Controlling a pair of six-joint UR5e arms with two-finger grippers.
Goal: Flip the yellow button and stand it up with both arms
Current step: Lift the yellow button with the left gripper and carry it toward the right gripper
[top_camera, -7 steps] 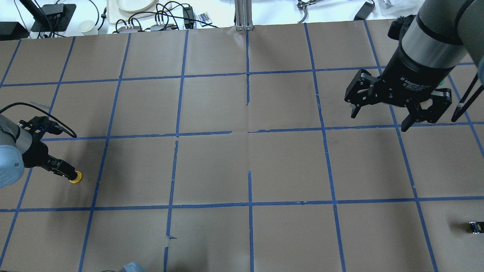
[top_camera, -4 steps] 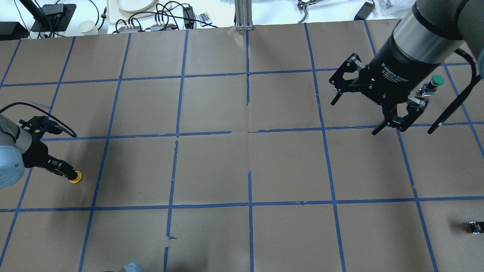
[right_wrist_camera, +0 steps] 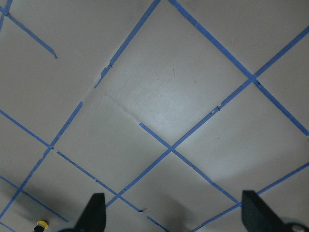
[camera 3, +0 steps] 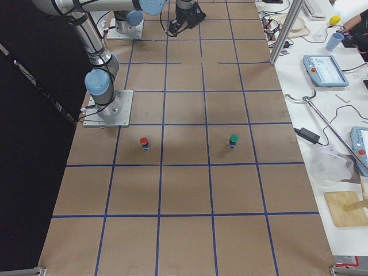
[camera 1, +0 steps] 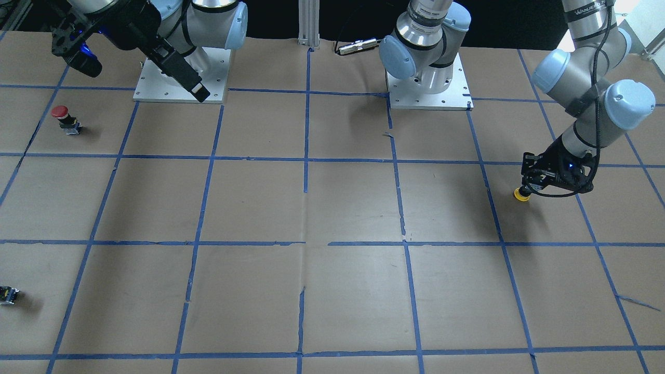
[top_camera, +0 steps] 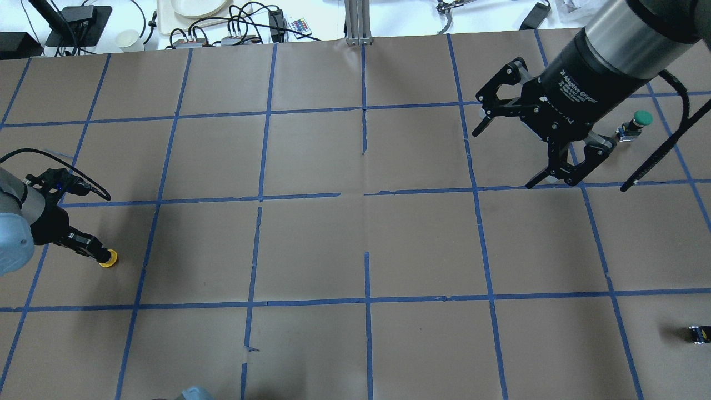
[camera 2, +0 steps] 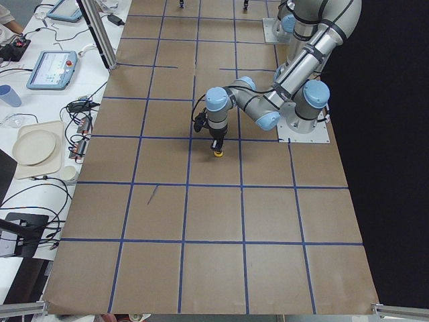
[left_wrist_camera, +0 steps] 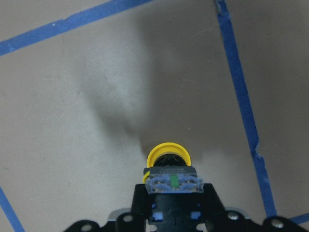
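The yellow button [top_camera: 109, 258] is at the table's left side, held cap down with its grey end up. My left gripper [top_camera: 99, 255] is shut on its black body. The left wrist view shows the cap [left_wrist_camera: 168, 153] beyond the grey end, close over the paper; contact is unclear. The button also shows in the front view [camera 1: 521, 195], under the left gripper [camera 1: 529, 186]. My right gripper [top_camera: 502, 160] is open and empty, high over the far right of the table. Its fingers [right_wrist_camera: 94, 212] frame bare paper in the right wrist view.
A green-capped button [top_camera: 639, 121] stands at the far right beside the right gripper. A red-capped button [camera 1: 62, 117] stands near the right arm's base. The red-capped button's small dark body with a yellow spot [top_camera: 699, 334] shows at the near right edge. Cables and dishes [top_camera: 194, 8] lie beyond the table's far edge.
The right gripper has swung left and farther away, uncovering the green-capped button. The left gripper has closed on the yellow button.
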